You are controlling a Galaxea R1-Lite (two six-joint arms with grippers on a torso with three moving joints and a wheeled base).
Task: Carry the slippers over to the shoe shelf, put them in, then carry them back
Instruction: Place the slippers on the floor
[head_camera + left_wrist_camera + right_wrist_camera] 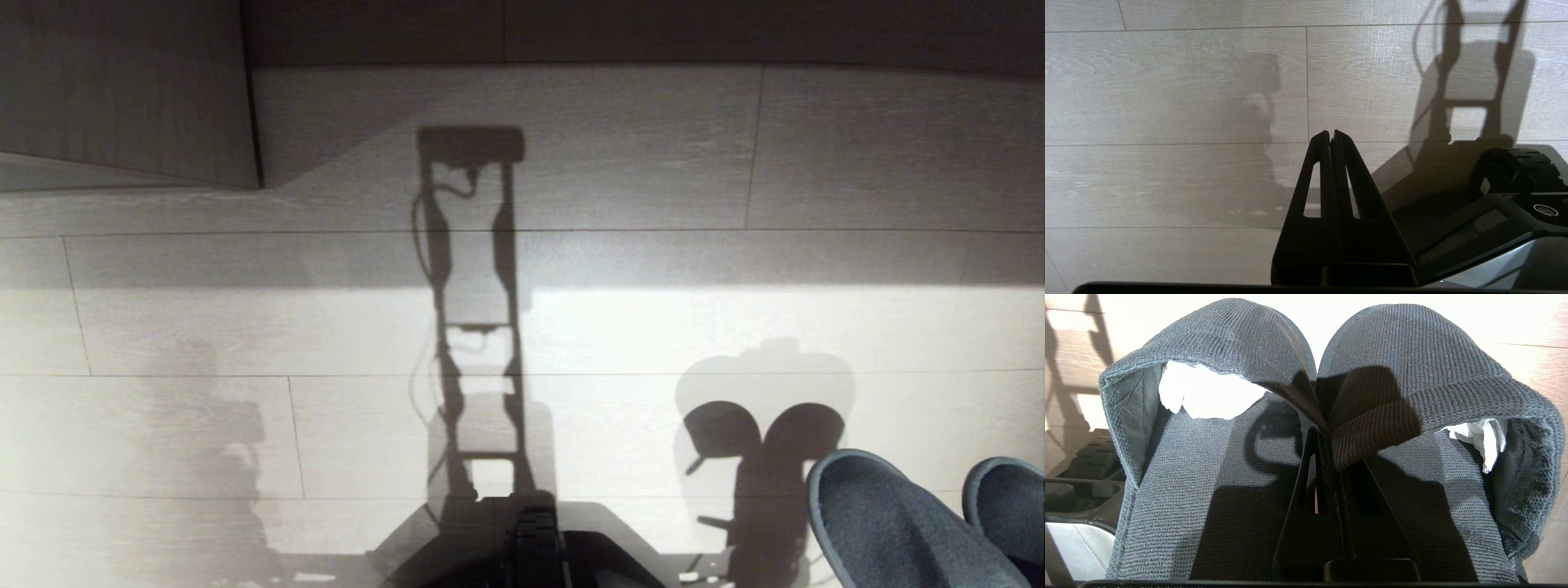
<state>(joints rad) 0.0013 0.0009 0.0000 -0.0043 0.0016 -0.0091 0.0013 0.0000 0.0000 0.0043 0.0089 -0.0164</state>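
Dark grey knitted slippers (1241,457) hung side by side off the floor, the right gripper (1327,437) pinching their inner upper edges together between its closed fingers, with white paper stuffing (1204,396) showing inside each toe. Relative to the robot's base (531,547), the pair sat to its right over the pale wood-grain floor (653,163), while a grey-beige cabinet panel (122,90) stood far ahead on its left. Left of the base, the left gripper (1331,136) hung empty above the planks, fingers pressed together.
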